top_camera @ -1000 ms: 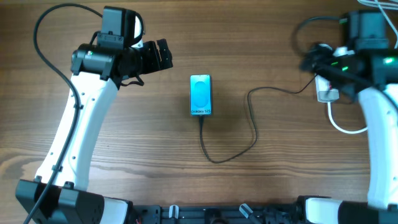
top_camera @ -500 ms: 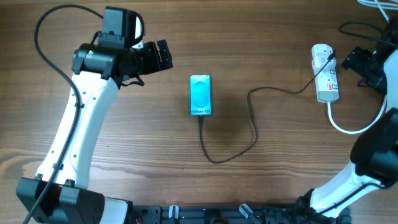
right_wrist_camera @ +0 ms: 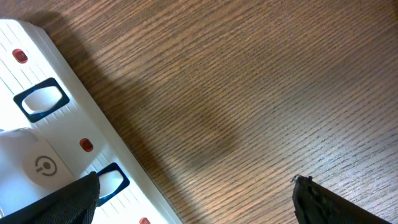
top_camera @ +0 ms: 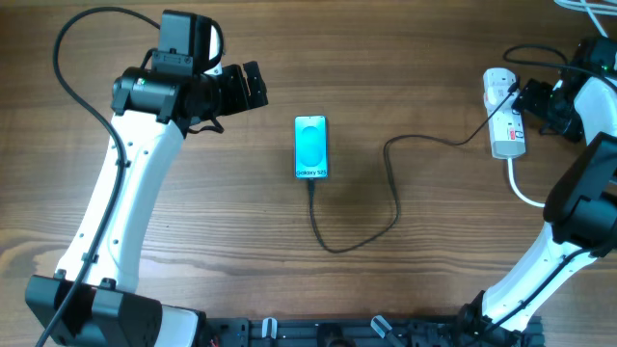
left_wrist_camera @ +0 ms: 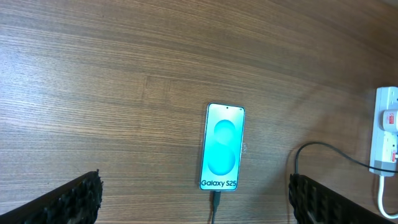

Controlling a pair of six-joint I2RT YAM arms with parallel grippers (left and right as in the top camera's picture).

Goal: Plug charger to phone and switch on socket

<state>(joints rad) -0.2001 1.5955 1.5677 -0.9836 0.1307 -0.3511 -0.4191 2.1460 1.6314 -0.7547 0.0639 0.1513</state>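
While its fingers (right_wrist_camera: 69,202) stand wide apart, the right hand (top_camera: 532,99) hangs just beside the socket (top_camera: 503,116), on the side away from the phone; whether it touches the plastic I cannot tell. From the right wrist, one fingertip shows in each lower corner, and between them lie bare counter (right_wrist_camera: 249,93) and a slanting stretch of the socket with red marks and two black-framed switches (right_wrist_camera: 41,99) (their setting is not readable). A white cord (top_camera: 525,196) leaves the socket's near end and curves off to the right.

The charger (top_camera: 390,183) runs from the socket across the counter, drops, loops back and rises to the phone (top_camera: 310,146), where its tip meets the short edge by the "Galaxy S25" text. The phone lies flat in the middle of the counter, cyan screen up, well apart from the socket.

The left hand (top_camera: 246,87) hovers to the left of the phone and a little farther back, fingers spread wide and holding nothing. From its wrist, the phone lies between the two fingertips, and the socket shows at the right edge.
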